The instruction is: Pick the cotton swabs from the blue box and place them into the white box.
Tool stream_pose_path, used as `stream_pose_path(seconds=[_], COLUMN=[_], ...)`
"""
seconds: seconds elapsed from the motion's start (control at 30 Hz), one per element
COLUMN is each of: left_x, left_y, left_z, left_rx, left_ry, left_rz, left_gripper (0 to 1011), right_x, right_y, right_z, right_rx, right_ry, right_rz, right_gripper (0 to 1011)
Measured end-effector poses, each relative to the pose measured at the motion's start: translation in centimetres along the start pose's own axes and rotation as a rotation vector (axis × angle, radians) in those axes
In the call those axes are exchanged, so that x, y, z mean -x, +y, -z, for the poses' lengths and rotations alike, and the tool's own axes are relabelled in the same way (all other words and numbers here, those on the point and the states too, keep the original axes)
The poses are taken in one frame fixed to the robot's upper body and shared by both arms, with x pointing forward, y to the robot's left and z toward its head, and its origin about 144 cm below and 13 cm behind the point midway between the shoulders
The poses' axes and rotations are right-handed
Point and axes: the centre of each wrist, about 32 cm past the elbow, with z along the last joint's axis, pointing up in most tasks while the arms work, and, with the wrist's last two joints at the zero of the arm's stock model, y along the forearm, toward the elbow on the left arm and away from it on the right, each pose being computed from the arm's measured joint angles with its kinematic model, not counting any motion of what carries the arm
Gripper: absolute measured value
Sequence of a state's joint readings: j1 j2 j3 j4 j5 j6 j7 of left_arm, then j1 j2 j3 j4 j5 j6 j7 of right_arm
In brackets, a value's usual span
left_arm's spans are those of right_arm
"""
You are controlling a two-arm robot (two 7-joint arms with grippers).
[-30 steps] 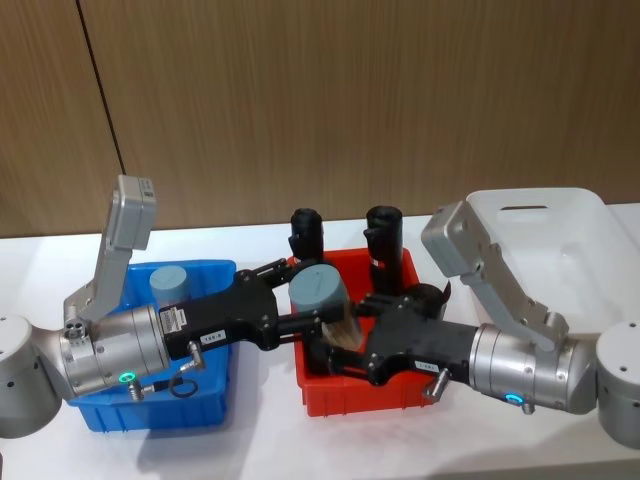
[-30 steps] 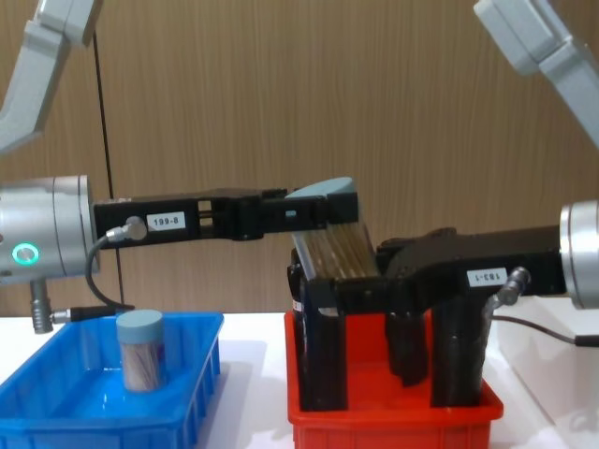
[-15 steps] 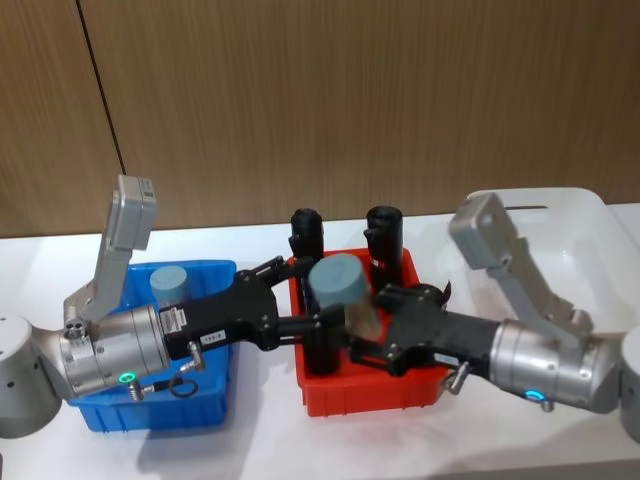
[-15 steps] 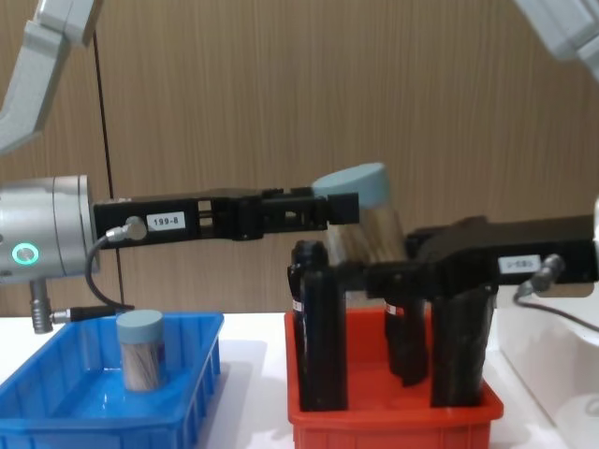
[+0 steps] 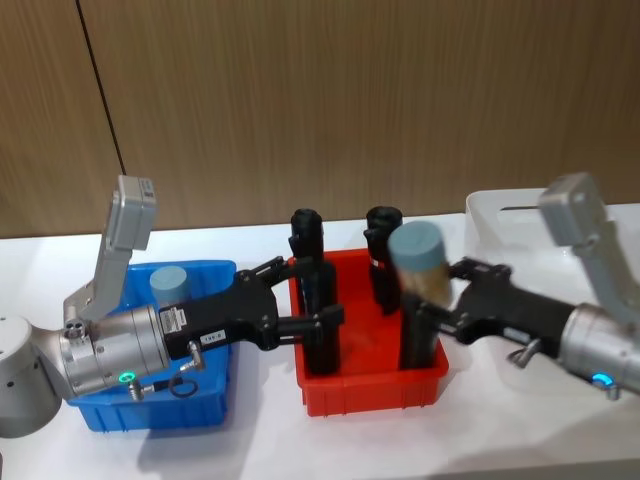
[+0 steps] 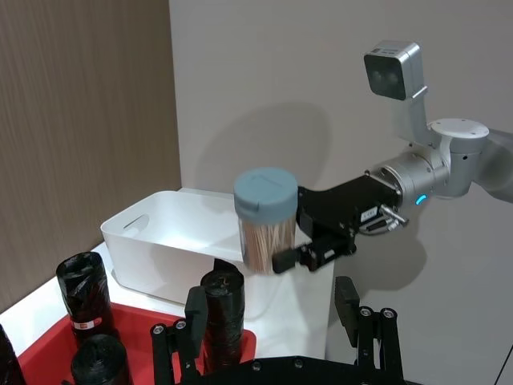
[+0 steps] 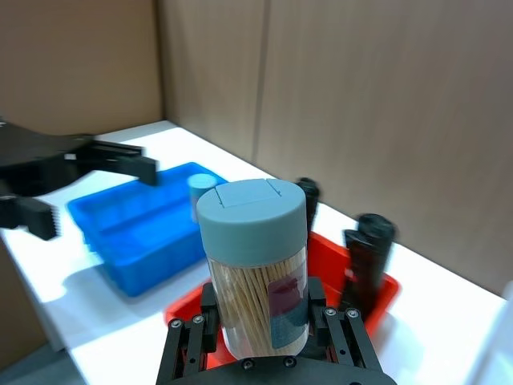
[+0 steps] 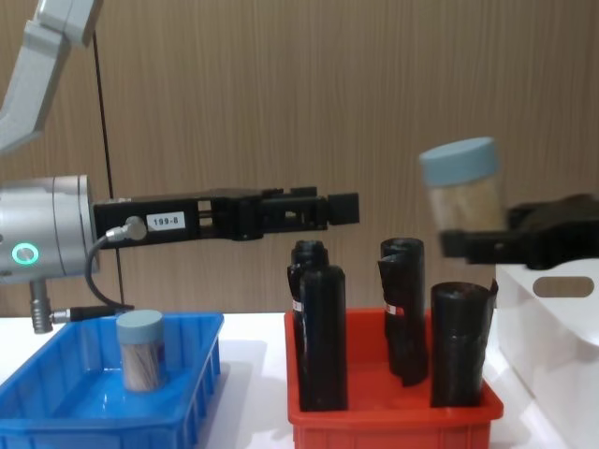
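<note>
Right gripper [image 5: 447, 300], right of centre in the head view, pinching a cotton swab tub [image 5: 418, 262] low on its clear wall. Long axis near vertical, pale blue lid up. Held above the right end of the red bin [image 5: 370, 388], short of the white box [image 5: 520, 212] at the right edge. Left gripper [image 5: 315, 295] spread and empty over the red bin's left part. Second tub [image 5: 169, 282] upright in the blue box [image 5: 215, 400], lower left.
</note>
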State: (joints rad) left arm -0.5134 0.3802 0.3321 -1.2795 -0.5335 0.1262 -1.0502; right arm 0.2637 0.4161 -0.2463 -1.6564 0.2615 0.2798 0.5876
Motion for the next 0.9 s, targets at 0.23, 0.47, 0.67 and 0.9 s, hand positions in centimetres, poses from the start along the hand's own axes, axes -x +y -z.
stream_pose_path(seconds=[0.23,0.47,0.67,0.9], left_x=[0.0,0.0,0.0,0.0], left_y=[0.0,0.0,0.0,0.0], left_z=[0.0,0.0,0.0,0.0], left_rx=[0.000,0.000,0.000,0.000], left_ry=[0.000,0.000,0.000,0.000], left_rz=[0.000,0.000,0.000,0.000], left_gripper=[1004,1004,1004,1004], right_x=[-1.7,-3.0,-4.2,-5.7], right_y=[-2.1,-3.0,-3.1,-2.5], right_z=[0.3,0.8,1.5,2.8], right_rx=[-0.002,0.010,0.031,0.074], right_ry=[0.009,0.024,0.043,0.078], right_rz=[0.102,0.185,0.268,0.356], right_gripper=[636,636,636,636])
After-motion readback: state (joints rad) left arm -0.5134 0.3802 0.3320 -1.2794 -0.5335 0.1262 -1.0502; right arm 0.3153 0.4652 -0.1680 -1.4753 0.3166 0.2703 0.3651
